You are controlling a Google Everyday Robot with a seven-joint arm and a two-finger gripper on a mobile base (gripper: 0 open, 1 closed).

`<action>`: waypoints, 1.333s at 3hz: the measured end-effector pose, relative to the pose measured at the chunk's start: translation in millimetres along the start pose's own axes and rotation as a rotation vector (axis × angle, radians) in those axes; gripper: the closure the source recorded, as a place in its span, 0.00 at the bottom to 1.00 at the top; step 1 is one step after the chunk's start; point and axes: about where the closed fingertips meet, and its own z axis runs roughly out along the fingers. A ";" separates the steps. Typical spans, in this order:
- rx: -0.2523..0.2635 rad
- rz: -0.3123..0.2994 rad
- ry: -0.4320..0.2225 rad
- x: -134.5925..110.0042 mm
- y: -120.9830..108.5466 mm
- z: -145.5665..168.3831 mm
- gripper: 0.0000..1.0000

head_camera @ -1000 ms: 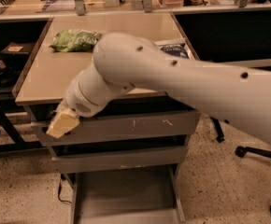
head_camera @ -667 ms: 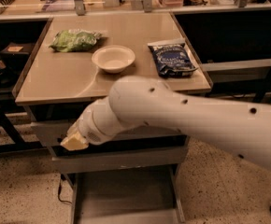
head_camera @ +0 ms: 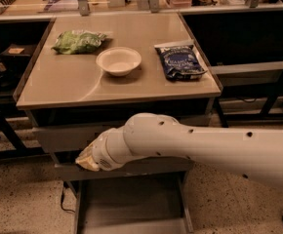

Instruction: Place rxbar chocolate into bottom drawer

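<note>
The bottom drawer [head_camera: 131, 206] is pulled open at the foot of the cabinet, and the part of its flat grey floor that shows is bare. My white arm reaches in from the right across the drawer fronts. My gripper [head_camera: 86, 159] is at the arm's left end, in front of the middle drawer's left side and above the open drawer's left rail. Its pale wrist end and fingers show. The rxbar chocolate is not in view.
On the tan table top [head_camera: 73, 84] lie a green bag [head_camera: 78, 41], a white bowl [head_camera: 118, 60] and a blue bag [head_camera: 180, 61]. Two shut grey drawer fronts [head_camera: 58, 138] sit under it. Dark shelving stands on both sides, and there is speckled floor [head_camera: 24, 199].
My arm has dropped from table height to in front of the drawers, with the gripper moving down. The bowl and blue bag are now uncovered.
</note>
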 end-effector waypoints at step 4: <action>-0.096 0.207 -0.045 112.8 19.9 97.2 1.00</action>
